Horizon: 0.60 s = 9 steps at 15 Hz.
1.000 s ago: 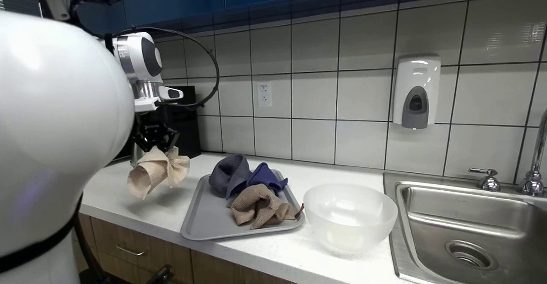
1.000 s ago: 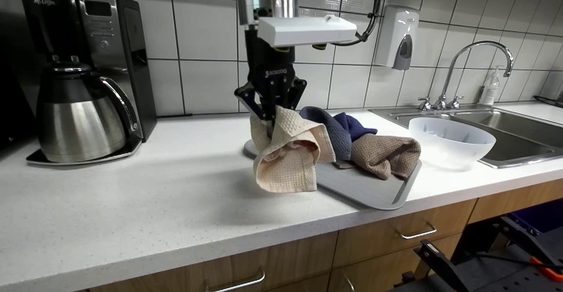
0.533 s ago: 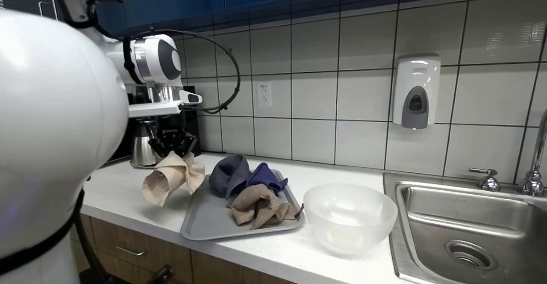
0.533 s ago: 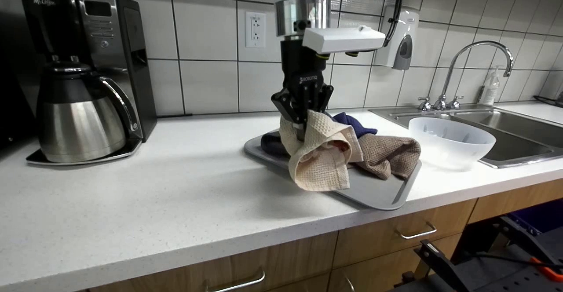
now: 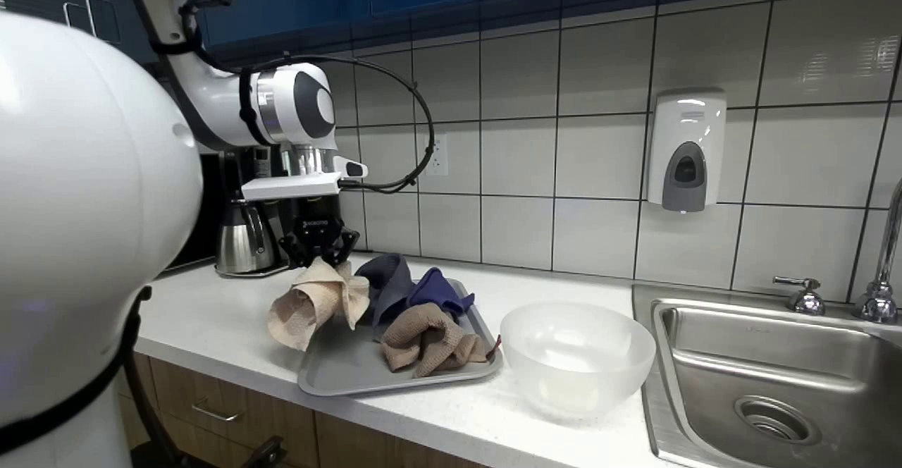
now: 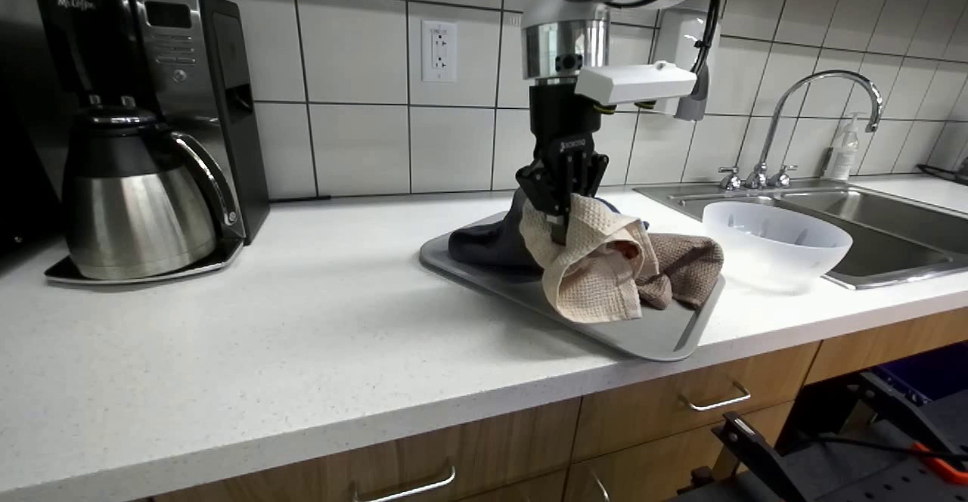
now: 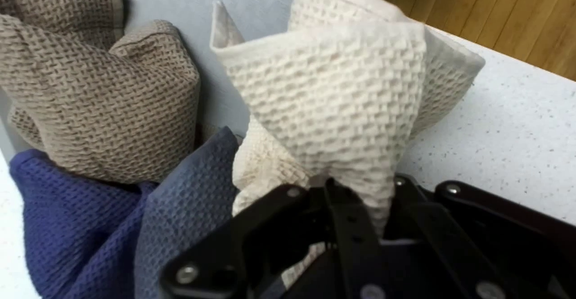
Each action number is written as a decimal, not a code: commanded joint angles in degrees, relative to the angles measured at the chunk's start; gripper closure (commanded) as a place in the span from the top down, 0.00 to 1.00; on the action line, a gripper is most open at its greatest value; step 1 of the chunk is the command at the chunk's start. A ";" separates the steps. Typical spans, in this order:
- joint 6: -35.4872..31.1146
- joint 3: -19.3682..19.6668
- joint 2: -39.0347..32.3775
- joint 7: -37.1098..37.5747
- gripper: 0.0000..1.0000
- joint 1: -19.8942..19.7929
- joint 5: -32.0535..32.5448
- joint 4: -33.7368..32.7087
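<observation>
Cream cloth [image 7: 335, 94], pinched between 2 fingers [image 6: 559, 232], nearly together

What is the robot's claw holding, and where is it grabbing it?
The claw is pinching a cream cloth by a bunched-up part at the top. I can't tell if that's its middle or an edge.
</observation>
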<state>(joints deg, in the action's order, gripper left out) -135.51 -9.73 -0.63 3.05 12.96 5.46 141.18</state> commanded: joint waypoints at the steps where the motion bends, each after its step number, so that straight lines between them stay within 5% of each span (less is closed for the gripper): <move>1: -1.31 0.69 0.99 -3.34 0.03 -1.97 0.68 1.40; 9: -4.73 2.74 -3.02 -2.12 0.03 -3.96 5.97 1.22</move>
<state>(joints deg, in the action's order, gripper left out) -138.29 -7.30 -2.50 0.97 10.07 9.14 142.21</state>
